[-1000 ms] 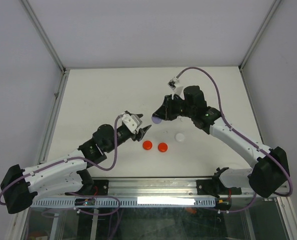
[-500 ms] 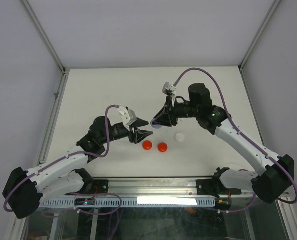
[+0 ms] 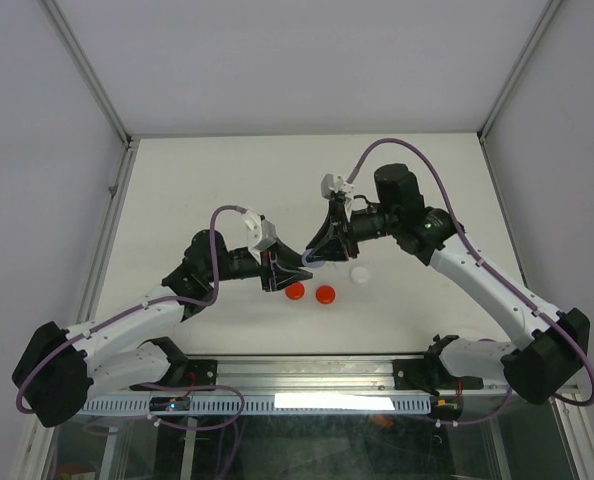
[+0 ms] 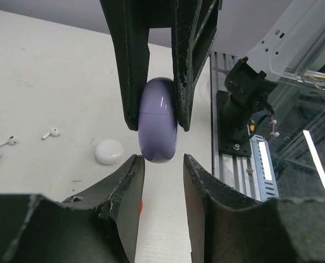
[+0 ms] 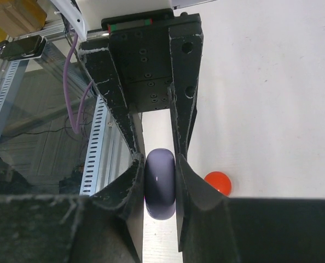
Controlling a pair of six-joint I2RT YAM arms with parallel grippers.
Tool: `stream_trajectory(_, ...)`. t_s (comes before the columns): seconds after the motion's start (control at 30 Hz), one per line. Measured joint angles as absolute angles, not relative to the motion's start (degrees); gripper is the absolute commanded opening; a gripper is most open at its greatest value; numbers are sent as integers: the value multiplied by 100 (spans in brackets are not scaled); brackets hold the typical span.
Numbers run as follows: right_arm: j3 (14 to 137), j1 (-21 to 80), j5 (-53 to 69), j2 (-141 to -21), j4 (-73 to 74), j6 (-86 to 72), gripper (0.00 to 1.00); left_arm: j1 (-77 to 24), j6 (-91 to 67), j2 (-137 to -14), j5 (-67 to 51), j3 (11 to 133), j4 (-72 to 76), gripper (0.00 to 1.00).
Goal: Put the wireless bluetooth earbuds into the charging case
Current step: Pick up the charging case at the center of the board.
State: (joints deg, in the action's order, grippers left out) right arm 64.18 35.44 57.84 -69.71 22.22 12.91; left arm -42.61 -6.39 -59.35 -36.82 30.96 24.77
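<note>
You have a glossy lilac charging case, plain all over. The two earbuds are white. Note one white disc, two red discs, an off-white worktop and purple cables.

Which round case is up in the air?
The purple case, pinched by the right gripper; the two red cases and the white case lie on the table.
</note>
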Motion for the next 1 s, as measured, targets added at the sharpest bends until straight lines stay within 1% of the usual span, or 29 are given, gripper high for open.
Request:
stream_trajectory(0.3,6536,3680,5824,-7019,2606,1647,0,-4226,-1066,-6077,-4088,3096,3006,34)
stream_trajectory(0.5,6547,3782,5791,-7048,2753,1754,0,-4226,-1229,-6160,-4209,3096,3146,28)
stream_trajectory(0.6,6565,3817,5769,-7076,2797,1793,0,-4226,-1293,-6213,-4237,3096,3179,22)
stream_trajectory(0.77,6600,3826,5662,-7089,2886,1815,0,-4209,-1334,-6278,-4265,3096,3240,0)
stream_trajectory(0.8,6602,3833,5647,-7089,2884,1817,3,-4195,-1337,-6278,-4278,3096,3245,0)
stream_trajectory(0.87,6622,3844,5616,-7089,2899,1817,16,-4191,-1339,-6278,-4285,3096,3249,0)
stream_trajectory(0.9,6626,3848,5603,-7089,2906,1817,20,-4191,-1339,-6278,-4285,3096,3258,0)
stream_trajectory(0.97,6630,3852,5577,-7089,2906,1813,34,-4191,-1337,-6278,-4276,3096,3258,0)
stream_trajectory(1.0,6630,3852,5561,-7087,2906,1804,39,-4191,-1334,-6278,-4257,3096,3256,0)
